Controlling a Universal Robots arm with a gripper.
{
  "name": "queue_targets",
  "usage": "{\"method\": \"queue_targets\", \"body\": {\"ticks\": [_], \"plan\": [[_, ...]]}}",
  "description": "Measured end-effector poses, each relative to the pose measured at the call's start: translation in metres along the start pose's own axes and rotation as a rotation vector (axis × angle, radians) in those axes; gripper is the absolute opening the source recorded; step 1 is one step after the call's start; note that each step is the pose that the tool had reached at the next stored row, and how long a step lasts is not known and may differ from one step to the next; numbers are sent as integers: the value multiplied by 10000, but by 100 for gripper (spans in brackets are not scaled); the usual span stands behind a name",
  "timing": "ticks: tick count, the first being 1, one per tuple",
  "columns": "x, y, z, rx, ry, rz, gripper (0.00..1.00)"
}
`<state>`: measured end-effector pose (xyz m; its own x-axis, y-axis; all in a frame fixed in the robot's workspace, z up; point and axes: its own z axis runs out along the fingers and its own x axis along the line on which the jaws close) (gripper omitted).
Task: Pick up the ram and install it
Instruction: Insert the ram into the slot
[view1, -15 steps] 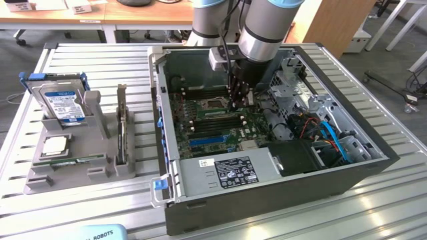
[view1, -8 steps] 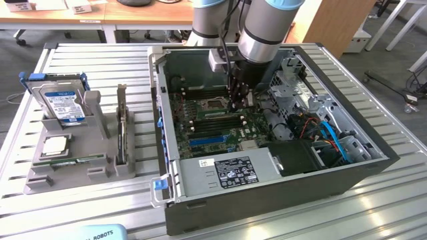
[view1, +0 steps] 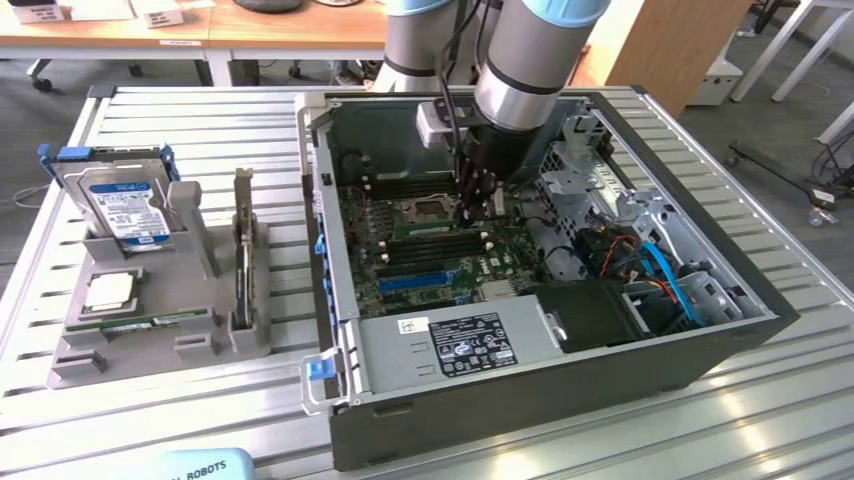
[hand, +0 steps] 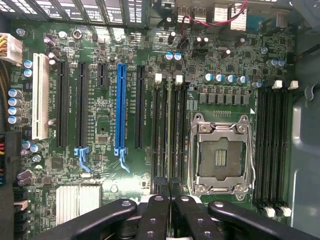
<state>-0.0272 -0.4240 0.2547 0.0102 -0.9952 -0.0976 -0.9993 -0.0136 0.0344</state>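
One gripper (hand: 170, 189), at the exterior view's centre inside the open computer case (view1: 561, 400), is pinching the ram (hand: 170, 125) edge-on over a memory slot beside the empty processor socket (hand: 220, 155). Insertion seems to be in hand, and is calling for straight, even pressure.

We read only "AL ROBOTS" on the pale blue object (view1: 200, 467) at the lower left of the exterior view. The power supply's label (view1: 461, 345) and the hard drive's label (view1: 134, 215) defeat us.
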Motion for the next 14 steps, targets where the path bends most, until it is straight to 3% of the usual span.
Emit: {"method": "queue_targets", "body": {"ticks": [14], "plan": [[5,-3,58,2,-4,-1,12]]}}
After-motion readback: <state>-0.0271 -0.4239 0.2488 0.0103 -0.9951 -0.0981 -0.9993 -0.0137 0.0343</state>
